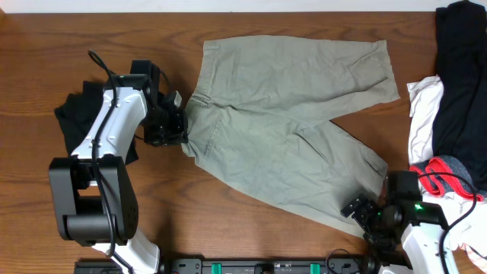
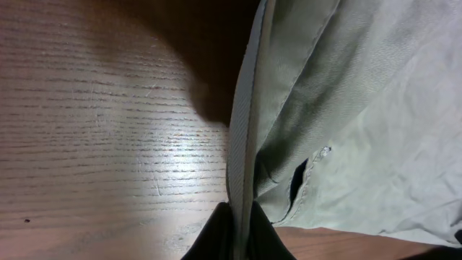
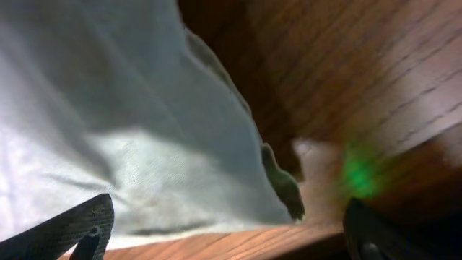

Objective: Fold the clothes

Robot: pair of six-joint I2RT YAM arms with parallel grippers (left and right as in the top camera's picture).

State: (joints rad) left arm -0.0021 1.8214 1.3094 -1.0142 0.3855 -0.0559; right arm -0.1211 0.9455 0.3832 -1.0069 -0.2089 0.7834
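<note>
The khaki-green shorts [image 1: 289,114] lie spread on the wooden table, waistband at the left, legs to the right. My left gripper [image 1: 176,129] is shut on the waistband edge; in the left wrist view the band [image 2: 242,144] runs up from between the closed fingers [image 2: 240,238]. My right gripper [image 1: 364,215] is open at the hem of the lower leg near the front right; in the right wrist view the hem [image 3: 144,152] lies between the spread fingers [image 3: 227,235], not gripped.
A black garment [image 1: 76,122] lies under the left arm at the left. At the right edge there is a pile of black [image 1: 460,68], white [image 1: 422,114] and red-grey [image 1: 449,171] clothes. The table's front edge is close to the right gripper.
</note>
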